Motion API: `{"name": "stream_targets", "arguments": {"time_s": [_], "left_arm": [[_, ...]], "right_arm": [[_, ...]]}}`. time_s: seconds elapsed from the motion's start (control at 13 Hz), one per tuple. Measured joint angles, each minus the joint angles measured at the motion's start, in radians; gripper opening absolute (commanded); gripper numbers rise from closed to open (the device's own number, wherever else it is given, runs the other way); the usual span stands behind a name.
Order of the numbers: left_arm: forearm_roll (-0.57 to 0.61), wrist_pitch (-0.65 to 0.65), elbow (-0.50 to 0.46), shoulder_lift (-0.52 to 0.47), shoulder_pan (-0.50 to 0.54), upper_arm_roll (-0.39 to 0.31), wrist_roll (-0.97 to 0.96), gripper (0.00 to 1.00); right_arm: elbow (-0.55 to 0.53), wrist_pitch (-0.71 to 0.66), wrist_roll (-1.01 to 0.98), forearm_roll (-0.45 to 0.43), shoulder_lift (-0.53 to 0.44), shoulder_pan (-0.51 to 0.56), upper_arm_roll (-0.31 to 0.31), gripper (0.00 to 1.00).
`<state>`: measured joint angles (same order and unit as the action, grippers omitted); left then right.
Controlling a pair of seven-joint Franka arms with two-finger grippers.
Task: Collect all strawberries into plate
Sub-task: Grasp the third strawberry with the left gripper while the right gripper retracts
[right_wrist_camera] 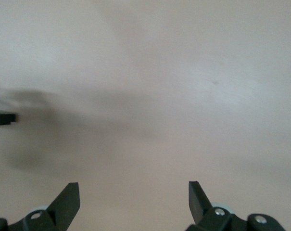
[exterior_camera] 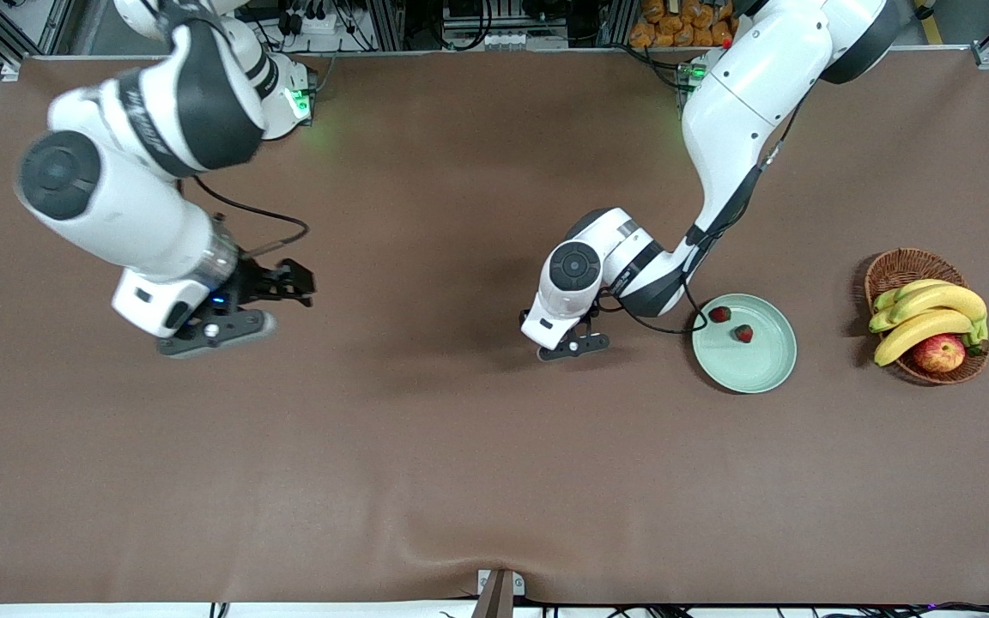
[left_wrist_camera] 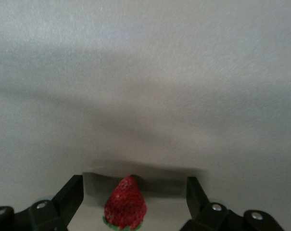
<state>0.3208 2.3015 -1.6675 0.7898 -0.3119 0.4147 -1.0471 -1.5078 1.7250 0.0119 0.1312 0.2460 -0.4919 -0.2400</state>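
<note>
Two strawberries (exterior_camera: 720,314) (exterior_camera: 744,333) lie in the pale green plate (exterior_camera: 748,371), toward the left arm's end of the table. A third strawberry (left_wrist_camera: 126,211) rests on the brown table between the fingers of my left gripper (left_wrist_camera: 134,187), with a gap on each side; the gripper is open and low over it. In the front view the left gripper (exterior_camera: 574,344) stands beside the plate and hides that berry. My right gripper (exterior_camera: 218,331) hangs open over bare table toward the right arm's end, with nothing between its fingers (right_wrist_camera: 68,197).
A wicker basket (exterior_camera: 896,267) with bananas (exterior_camera: 928,313) and an apple (exterior_camera: 938,353) stands beside the plate, toward the left arm's end of the table. A black cable (exterior_camera: 675,329) loops from the left arm to the plate's rim.
</note>
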Motion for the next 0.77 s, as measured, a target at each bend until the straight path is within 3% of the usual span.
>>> {"name": "stream_targets", "arguments": {"time_s": [0.15, 0.23, 0.38, 0.54, 0.61, 0.77], "left_arm": [[0.000, 0.000, -0.010, -0.005, 0.000, 0.001, -0.008, 0.82], [0.000, 0.001, -0.012, -0.009, -0.001, 0.002, -0.016, 0.74], [0.001, -0.003, -0.019, -0.016, -0.003, 0.005, -0.034, 0.49], [0.001, -0.013, -0.021, -0.025, -0.004, 0.009, -0.045, 0.08], [0.001, -0.018, -0.023, -0.029, -0.004, 0.009, -0.055, 0.00], [0.001, -0.020, -0.024, -0.031, -0.002, 0.009, -0.059, 0.00]], "right_arm": [[0.000, -0.082, 0.016, -0.085, -0.066, 0.127, 0.102, 1.00], [0.001, -0.124, 0.035, -0.120, -0.098, 0.183, 0.153, 1.00], [0.001, -0.200, 0.081, -0.178, -0.158, 0.262, 0.234, 1.00], [0.001, -0.244, 0.107, -0.193, -0.205, 0.314, 0.274, 1.00], [0.001, -0.264, 0.109, -0.193, -0.223, 0.338, 0.282, 1.00], [0.000, -0.296, 0.110, -0.193, -0.251, 0.365, 0.284, 1.00]]}}
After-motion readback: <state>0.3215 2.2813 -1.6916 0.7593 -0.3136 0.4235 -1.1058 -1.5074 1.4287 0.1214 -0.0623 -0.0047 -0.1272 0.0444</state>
